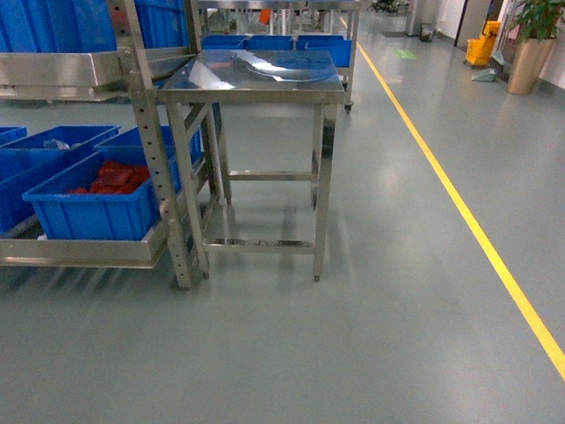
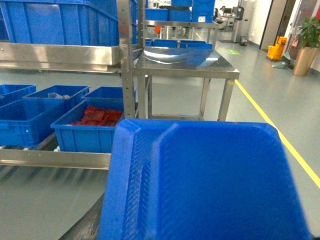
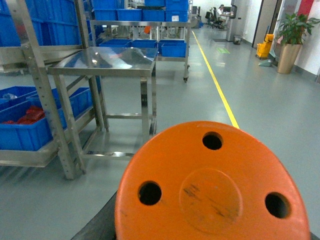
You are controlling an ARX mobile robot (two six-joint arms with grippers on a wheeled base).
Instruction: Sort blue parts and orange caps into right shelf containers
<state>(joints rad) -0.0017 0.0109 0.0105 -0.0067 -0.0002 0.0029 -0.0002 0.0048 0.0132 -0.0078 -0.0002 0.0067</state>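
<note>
Both grippers are partly closed, each on a held thing. A blue part (image 2: pixel 205 185) fills the left wrist view, an orange cap (image 3: pixel 212 187) the right; either could slip off while nearing the crates (image 1: pixel 97 208) on the shelf.

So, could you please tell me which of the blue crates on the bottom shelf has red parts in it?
The blue crate at the front, beside the shelf upright, holds the red parts. The crate to its left shows no red.
</note>
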